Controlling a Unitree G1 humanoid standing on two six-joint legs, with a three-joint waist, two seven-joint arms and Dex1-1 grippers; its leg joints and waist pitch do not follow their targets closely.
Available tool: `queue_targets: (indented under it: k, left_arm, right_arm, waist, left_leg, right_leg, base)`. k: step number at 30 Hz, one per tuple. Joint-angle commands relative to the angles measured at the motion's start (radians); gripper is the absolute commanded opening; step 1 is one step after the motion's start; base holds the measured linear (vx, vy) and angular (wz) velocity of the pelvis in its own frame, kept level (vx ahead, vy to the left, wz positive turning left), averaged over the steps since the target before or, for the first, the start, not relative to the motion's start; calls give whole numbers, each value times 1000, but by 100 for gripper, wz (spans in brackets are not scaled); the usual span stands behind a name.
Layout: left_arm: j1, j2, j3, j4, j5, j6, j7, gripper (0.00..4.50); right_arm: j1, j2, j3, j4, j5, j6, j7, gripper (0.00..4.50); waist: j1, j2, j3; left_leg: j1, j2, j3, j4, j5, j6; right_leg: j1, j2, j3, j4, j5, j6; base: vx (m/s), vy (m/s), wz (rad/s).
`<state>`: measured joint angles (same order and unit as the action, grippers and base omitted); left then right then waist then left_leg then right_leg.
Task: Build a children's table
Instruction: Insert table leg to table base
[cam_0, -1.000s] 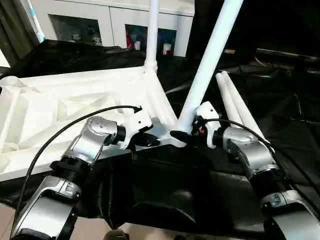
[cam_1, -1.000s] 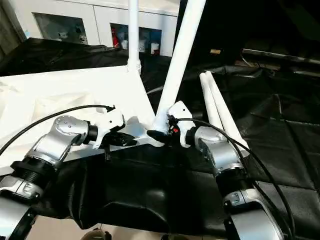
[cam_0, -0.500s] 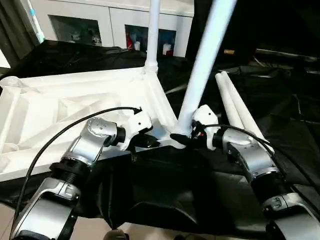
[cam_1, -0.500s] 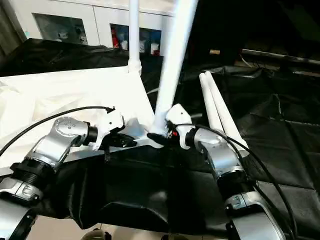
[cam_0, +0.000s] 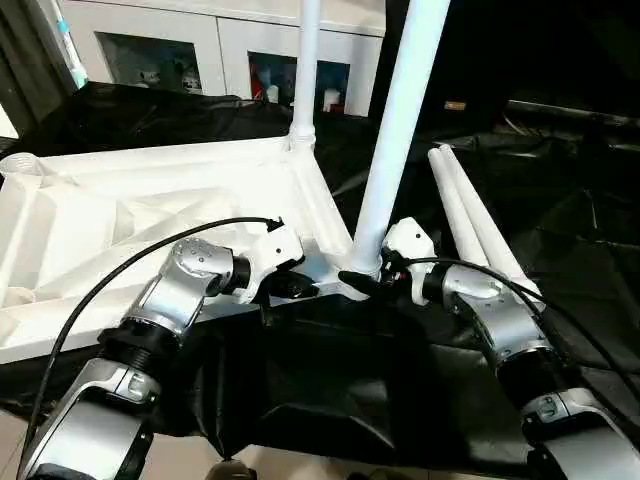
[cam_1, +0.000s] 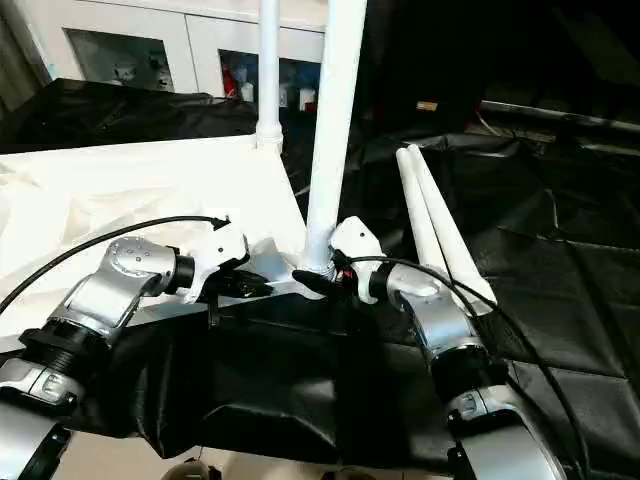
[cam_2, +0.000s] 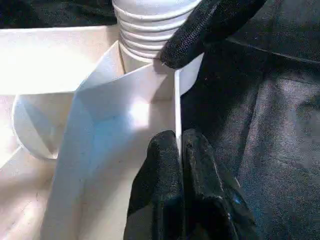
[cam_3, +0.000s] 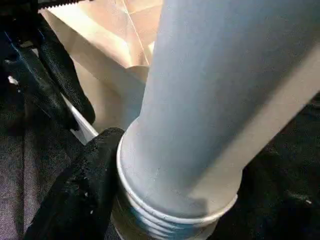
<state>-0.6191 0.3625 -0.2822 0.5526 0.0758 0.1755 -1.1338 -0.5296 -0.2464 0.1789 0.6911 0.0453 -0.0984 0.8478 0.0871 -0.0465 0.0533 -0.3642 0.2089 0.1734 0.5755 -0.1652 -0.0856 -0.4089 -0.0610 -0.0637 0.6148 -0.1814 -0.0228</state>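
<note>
Upturned tabletop (cam_0: 130, 215) on black cloth (cam_0: 330, 380). One leg (cam_0: 305, 60) upright in far right corner. Second leg (cam_0: 400, 120) at near right corner socket, threads showing, grasped by right gripper (cam_0: 365, 278). Left gripper (cam_2: 181, 165) clenched on near edge. Two spare legs (cam_0: 470, 215) lying just off right edge.
</note>
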Motion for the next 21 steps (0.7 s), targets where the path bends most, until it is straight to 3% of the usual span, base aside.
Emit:
queue_targets:
  k: [1,8,12,14,17,21]
  left_arm:
    - [6,-10,18,-30,-38,-28,2,0]
    - [-12,-18,18,-6,-38,-28,9,0]
    - [-19,-26,27,2,-39,-41,29,0]
    - [-30,-35,48,-2,-64,-21,28,56]
    - [-29,-31,73,-49,-115,20,-18,74]
    - [-31,-41,141,-102,-222,45,-67,99]
  right_arm:
    - [45,0,16,84,-25,15,1,290]
    - [40,16,0,117,-17,-6,-10,290]
    - [35,24,-9,132,-9,-18,-14,290]
    - [31,28,-13,141,-12,-26,-15,290]
    - [27,31,-14,148,-14,-33,-16,288]
    - [18,35,-17,164,-17,-41,-18,288]
  waist:
    - [-2,-4,-68]
    - [-4,0,-67]
    - [-4,4,-65]
    - [-4,4,-65]
    - [-4,6,-64]
    - [-6,1,-64]
  left_leg:
    - [8,20,3,-52,-156,52]
    - [9,20,2,-53,-171,42]
    - [14,20,0,-57,-212,32]
    - [14,20,0,-57,-215,29]
    - [16,22,-1,-59,-232,21]
    - [18,20,-1,-60,-256,13]
  right_leg:
    - [60,-72,47,-66,-161,-198]
    - [60,-71,47,-68,-163,-201]
    - [60,-73,47,-75,-216,-197]
    - [60,-72,47,-75,-217,-196]
    - [58,-71,46,-76,-214,-214]
    - [59,-72,46,-78,-258,-203]
  base:
    - [0,0,0]
    - [0,0,0]
    - [0,0,0]
    - [0,0,0]
    - [0,0,0]
    - [0,0,0]
